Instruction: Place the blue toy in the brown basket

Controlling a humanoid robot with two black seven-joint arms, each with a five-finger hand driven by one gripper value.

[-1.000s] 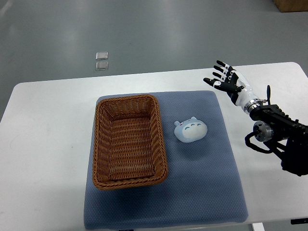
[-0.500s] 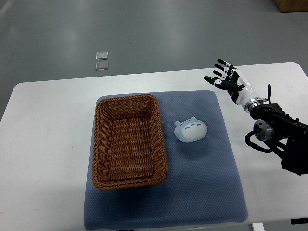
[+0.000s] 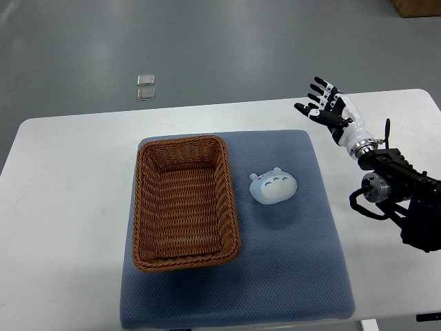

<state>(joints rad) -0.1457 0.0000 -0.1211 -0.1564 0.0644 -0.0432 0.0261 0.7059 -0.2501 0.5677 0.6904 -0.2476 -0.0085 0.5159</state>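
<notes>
A pale blue round toy (image 3: 273, 186) with small ears lies on the blue-grey mat (image 3: 289, 276), just right of the brown wicker basket (image 3: 141, 207). The basket holds nothing. My right hand (image 3: 321, 102) hovers over the white table beyond the mat's far right corner, fingers spread and holding nothing. It is well apart from the toy, up and to the right of it. The left arm does not show.
The mat lies on a white table (image 3: 62, 207). Two small clear squares (image 3: 145, 87) sit on the grey floor beyond the table's far edge. My right arm's dark forearm (image 3: 403, 196) covers the table's right side.
My right hand has drifted slightly up and to the right, away from the mat. The toy and basket have not moved.
</notes>
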